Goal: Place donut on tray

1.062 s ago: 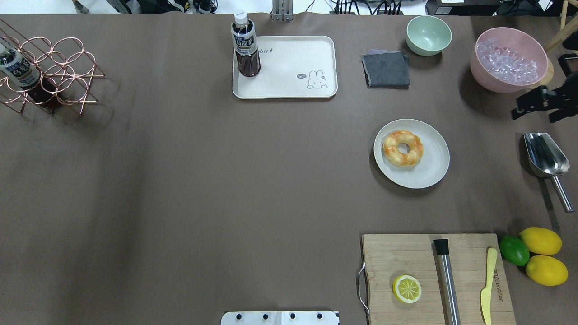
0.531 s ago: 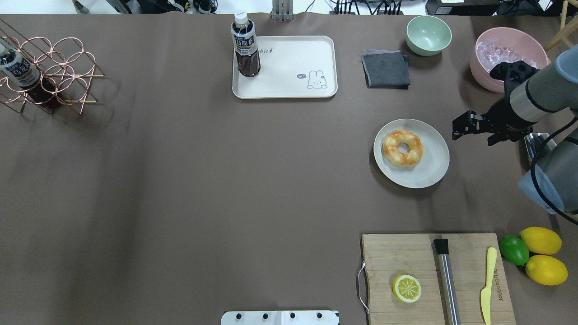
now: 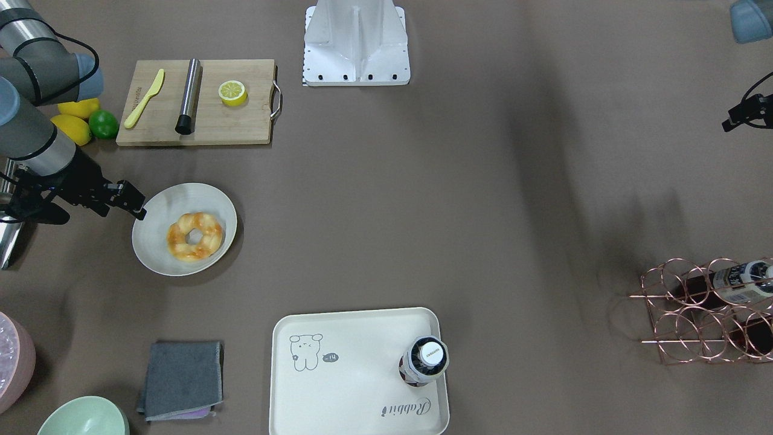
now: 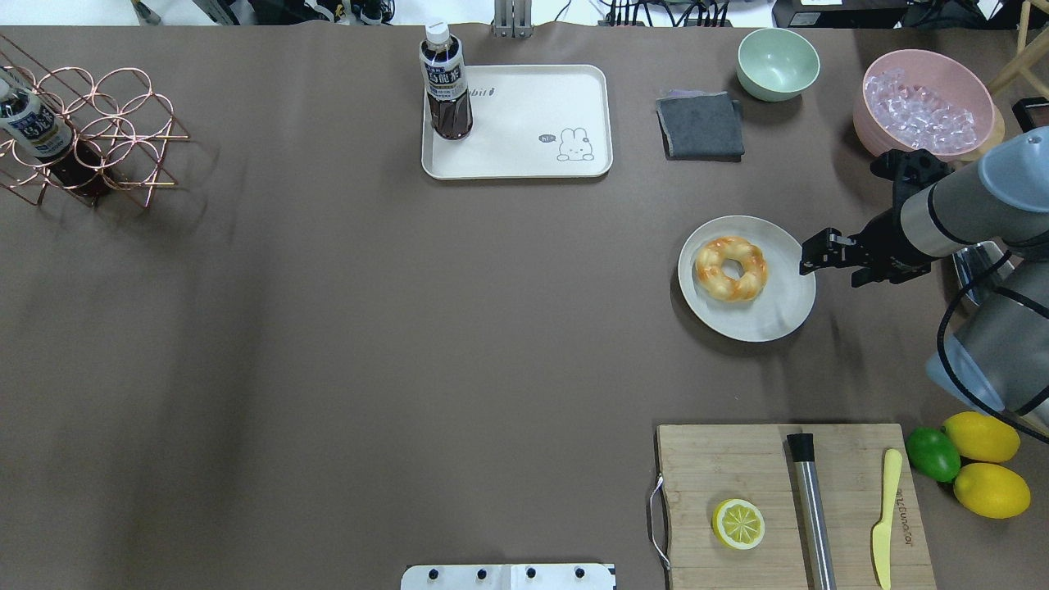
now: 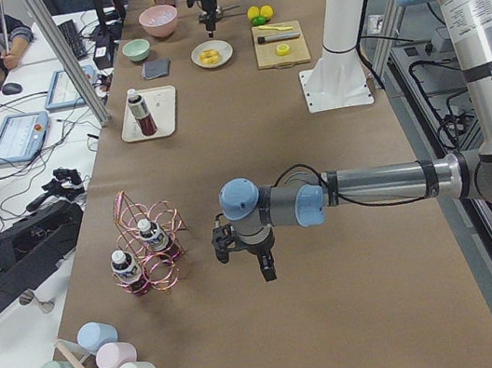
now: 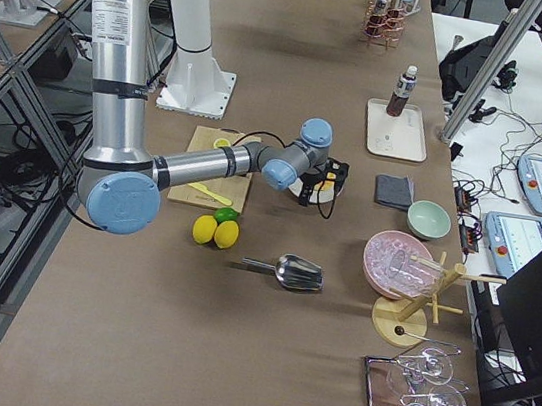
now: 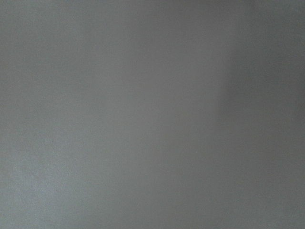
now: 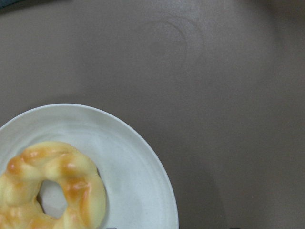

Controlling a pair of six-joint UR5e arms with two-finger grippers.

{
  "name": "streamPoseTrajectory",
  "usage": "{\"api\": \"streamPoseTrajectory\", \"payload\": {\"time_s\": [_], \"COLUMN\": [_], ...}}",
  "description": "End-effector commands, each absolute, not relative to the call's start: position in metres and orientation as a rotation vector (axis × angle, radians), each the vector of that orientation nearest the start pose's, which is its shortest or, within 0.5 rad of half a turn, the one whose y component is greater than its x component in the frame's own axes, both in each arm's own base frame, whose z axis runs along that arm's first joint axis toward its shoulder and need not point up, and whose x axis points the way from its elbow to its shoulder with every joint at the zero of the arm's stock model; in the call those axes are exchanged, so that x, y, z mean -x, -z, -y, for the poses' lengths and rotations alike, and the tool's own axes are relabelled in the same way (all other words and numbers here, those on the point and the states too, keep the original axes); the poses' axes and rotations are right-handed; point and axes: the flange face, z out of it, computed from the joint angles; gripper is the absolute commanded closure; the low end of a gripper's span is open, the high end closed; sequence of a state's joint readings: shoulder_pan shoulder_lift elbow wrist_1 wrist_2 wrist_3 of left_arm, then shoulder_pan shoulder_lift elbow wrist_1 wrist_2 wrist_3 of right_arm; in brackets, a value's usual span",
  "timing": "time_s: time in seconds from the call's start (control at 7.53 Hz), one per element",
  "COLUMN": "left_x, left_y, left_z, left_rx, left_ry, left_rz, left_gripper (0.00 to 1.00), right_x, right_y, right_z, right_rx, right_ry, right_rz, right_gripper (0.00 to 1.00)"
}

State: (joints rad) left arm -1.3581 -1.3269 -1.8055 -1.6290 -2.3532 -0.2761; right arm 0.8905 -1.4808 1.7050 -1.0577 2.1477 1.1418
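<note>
Right gripper (image 4: 819, 258), jaws apart, hangs at plate (image 4: 762, 315) rim: centre over donut (image 4: 731, 269), straddle one side of ring, pinch softly, lift clear toward tray (image 4: 524, 123); left gripper (image 5: 242, 255) jaws wide open.

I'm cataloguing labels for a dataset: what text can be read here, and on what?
"Rabbit": script on the tray.
"hi": speech bubble by the tray's drawing.
Label on the bottle: too blurred to read.
Stamp on the cutting board: too small to read.
</note>
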Motion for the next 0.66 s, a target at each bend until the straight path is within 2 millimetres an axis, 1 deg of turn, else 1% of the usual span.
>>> {"api": "streamPoseTrajectory", "payload": {"time_s": [0.0, 0.27, 0.53], "left_x": [-0.021, -0.022, -0.022], "left_y": [-0.644, -0.644, -0.644], "left_z": [0.397, 0.397, 0.397], "left_rx": [0.144, 0.145, 0.145], "left_ry": [0.04, 0.04, 0.04], "left_rz": [-0.77, -0.772, -0.772], "left_gripper": [0.02, 0.02, 0.02], "right_x": [0.307, 0.314, 0.318], "right_y": [-0.501, -0.502, -0.506], "right_z": [0.469, 0.465, 0.463], "right_rx": [-0.009, -0.005, 0.0], "right_ry": [-0.262, -0.267, -0.274], "right_rz": [0.899, 0.892, 0.883], "right_gripper": [0.24, 0.28, 0.29]}}
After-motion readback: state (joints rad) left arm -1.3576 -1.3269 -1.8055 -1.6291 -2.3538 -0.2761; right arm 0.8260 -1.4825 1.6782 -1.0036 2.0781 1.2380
